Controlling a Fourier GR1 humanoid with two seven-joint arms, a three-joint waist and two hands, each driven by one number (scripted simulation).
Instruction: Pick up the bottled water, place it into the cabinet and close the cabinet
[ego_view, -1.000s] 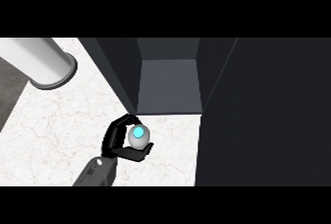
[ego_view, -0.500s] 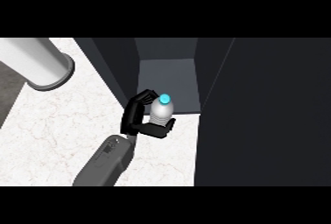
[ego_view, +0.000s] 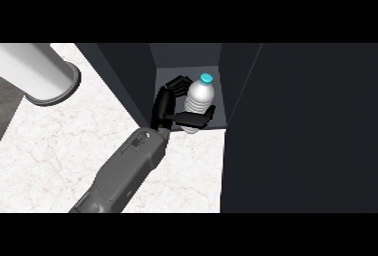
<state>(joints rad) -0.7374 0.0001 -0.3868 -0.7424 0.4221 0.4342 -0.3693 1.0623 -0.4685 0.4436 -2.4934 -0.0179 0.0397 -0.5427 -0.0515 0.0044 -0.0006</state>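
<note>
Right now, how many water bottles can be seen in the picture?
1. The bottled water is at the cabinet opening, held by the left hand, with its blue cap pointing inward. Others could be hidden deeper inside the dark cabinet.

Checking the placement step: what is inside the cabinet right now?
The bottled water, blue cap up, sits inside the cabinet opening, with one hand curled round it. The hand covers the bottle's lower part; whether it rests on the floor is hidden.
</note>
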